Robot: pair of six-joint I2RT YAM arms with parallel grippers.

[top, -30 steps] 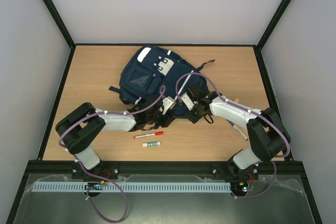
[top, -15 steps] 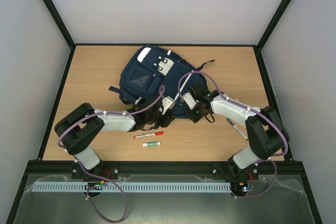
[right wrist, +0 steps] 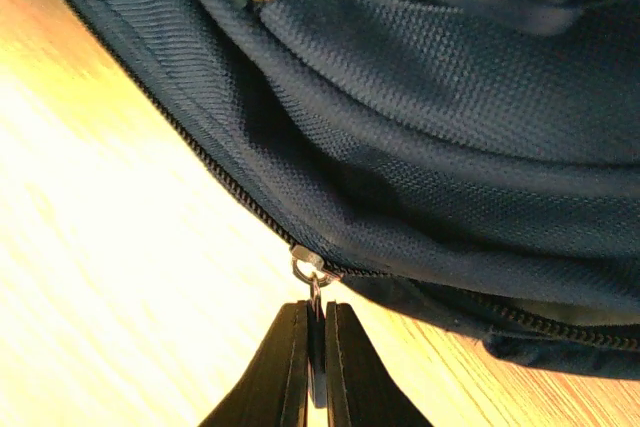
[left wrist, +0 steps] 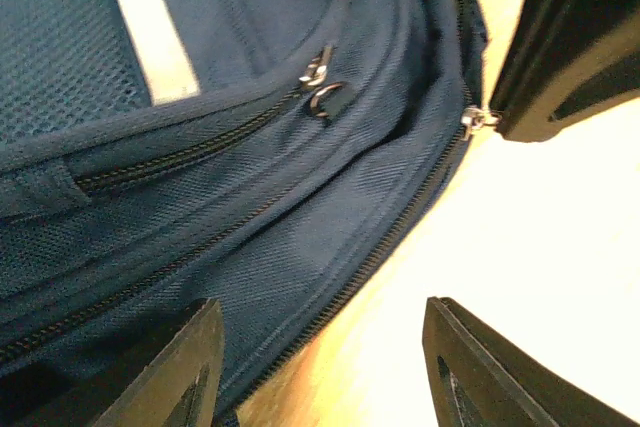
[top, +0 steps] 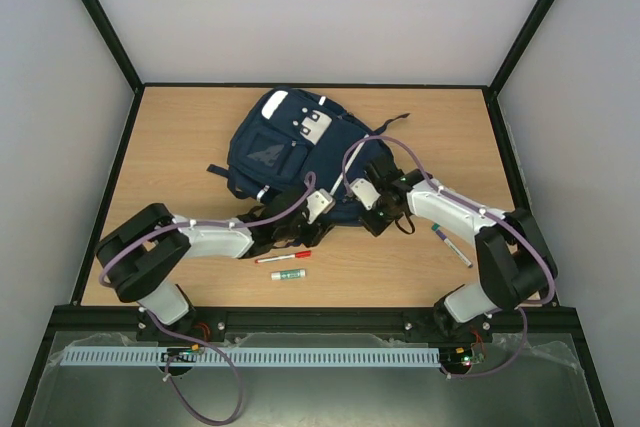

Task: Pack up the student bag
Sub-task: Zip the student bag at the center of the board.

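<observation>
Student bag laid flat, long axis far-left to near-right across desk; zipper pull pinched by right gripper; left gripper left agape.

Even soft light overhead; in the wrist views the table glares yellow-white, the student bag slightly blurred.

Wrist-view edges cut off student bag; zip pull mostly hidden inside right end effector.

Counter left: bare wood, I can pass.
Centre: student bag blocks.
Near edge: marker, white-green stick.
</observation>
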